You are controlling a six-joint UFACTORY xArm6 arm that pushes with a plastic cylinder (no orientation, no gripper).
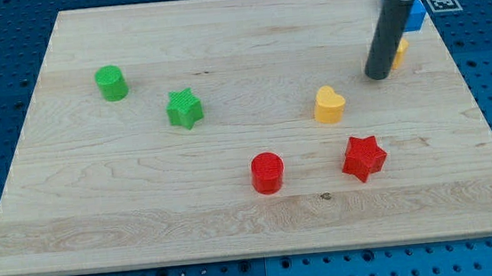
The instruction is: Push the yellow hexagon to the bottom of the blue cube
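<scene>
On the view's left, a green cylinder [111, 82] stands upright on the wooden tabletop [235, 219], near the left edge. To its right and a little lower sits a green star [184, 108], apart from the cylinder. Further right, toward the view's bottom, a red cylinder [267, 172] stands alone. Right of it and higher lies a yellow heart [329, 105], and below that, toward the bottom right, a red star [363, 157] (near the heart but not touching it).

At the view's upper right the dark rod comes down at a slight tilt, and my tip [377, 76] rests on the board, well clear of the heart. Just to the tip's right, partly hidden behind the rod, is the yellow hexagon [401, 50]; only a sliver of it shows, so its shape is hard to make out, and it seems to touch the rod. Just above it and slightly to the right sits the blue cube [415, 14], also partly covered by the arm, close to the board's top right corner. There are no jaws on this arm, so no grip state shows.
</scene>
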